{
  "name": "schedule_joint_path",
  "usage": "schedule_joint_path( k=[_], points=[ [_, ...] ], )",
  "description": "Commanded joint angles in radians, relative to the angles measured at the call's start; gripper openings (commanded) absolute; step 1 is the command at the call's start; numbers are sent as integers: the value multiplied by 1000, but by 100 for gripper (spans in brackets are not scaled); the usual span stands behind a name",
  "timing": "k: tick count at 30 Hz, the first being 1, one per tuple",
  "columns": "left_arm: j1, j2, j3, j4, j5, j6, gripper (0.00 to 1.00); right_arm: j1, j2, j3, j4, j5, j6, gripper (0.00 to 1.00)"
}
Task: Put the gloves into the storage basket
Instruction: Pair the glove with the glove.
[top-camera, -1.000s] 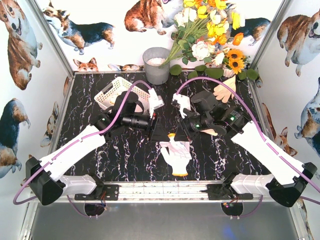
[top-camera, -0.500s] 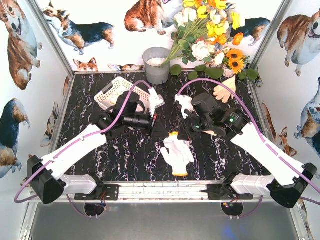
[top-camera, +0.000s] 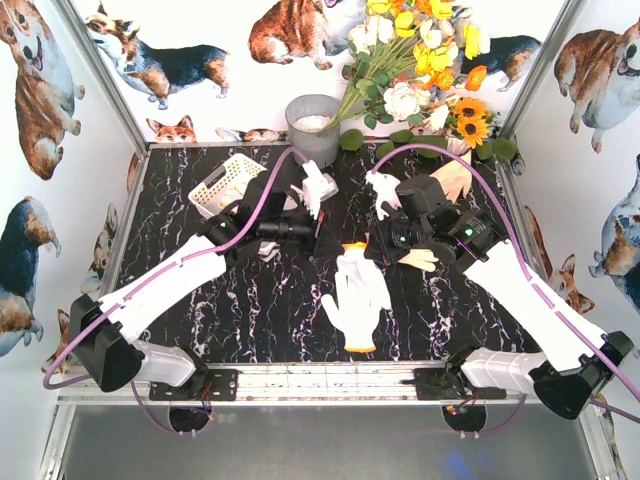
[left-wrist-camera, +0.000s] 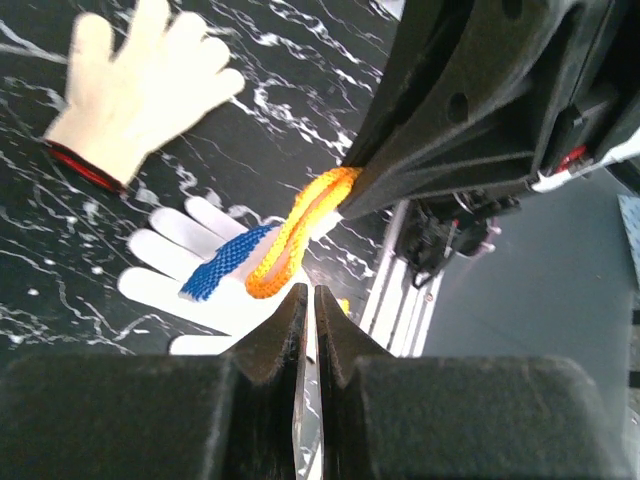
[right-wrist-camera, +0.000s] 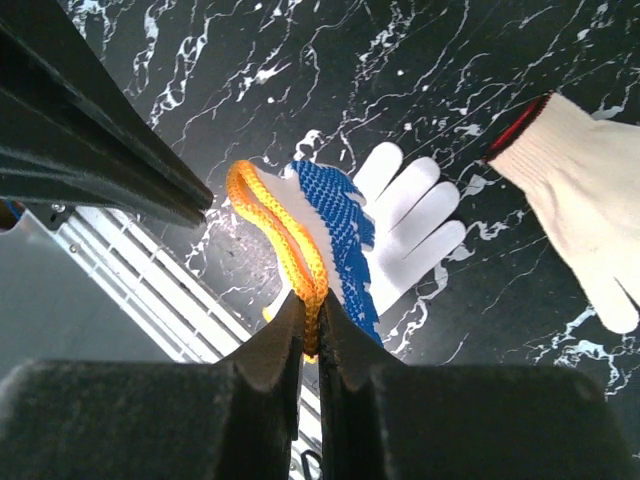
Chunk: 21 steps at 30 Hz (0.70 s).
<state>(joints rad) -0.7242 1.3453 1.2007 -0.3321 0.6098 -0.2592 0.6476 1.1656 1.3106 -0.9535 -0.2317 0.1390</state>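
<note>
My right gripper (right-wrist-camera: 312, 300) (top-camera: 366, 250) is shut on the orange cuff of a blue-and-white glove (right-wrist-camera: 345, 225), held above the table with its white fingers hanging down. My left gripper (left-wrist-camera: 307, 292) (top-camera: 335, 247) is shut with nothing between its fingers, just short of that orange cuff (left-wrist-camera: 292, 235). Below lies a white glove (top-camera: 355, 300) with an orange cuff. A cream glove (right-wrist-camera: 580, 170) (left-wrist-camera: 140, 90) lies beside them. Another cream glove (top-camera: 452, 178) lies at the back right. The storage basket (top-camera: 225, 180) stands at the back left, behind my left arm.
A grey metal bucket (top-camera: 312, 130) stands at the back centre, next to the basket. A bunch of artificial flowers (top-camera: 420, 70) leans over the back right corner. The metal rail (top-camera: 330, 378) runs along the near edge.
My left gripper has closed from partly open. Both grippers have moved toward the back of the table, and the glove's orange cuff has moved with the right one.
</note>
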Motion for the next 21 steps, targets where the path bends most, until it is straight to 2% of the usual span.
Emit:
schedule_joint_path(
  k=[1, 7, 15, 16, 21],
  points=[
    [22, 32, 69, 25, -77, 30, 0, -18, 24, 42, 77, 36, -44, 0],
    [33, 95, 131, 16, -107, 44, 0, -36, 71, 60, 152, 97, -73, 0],
    [89, 149, 182, 43, -97, 20, 2, -133, 150, 128, 216, 19, -92, 0],
    [99, 147, 178, 54, -84, 13, 9, -144, 157, 137, 217, 9, -96, 0],
    [141, 136, 162, 84, -57, -7, 36, -171, 163, 157, 228, 2, -130, 0]
  ],
)
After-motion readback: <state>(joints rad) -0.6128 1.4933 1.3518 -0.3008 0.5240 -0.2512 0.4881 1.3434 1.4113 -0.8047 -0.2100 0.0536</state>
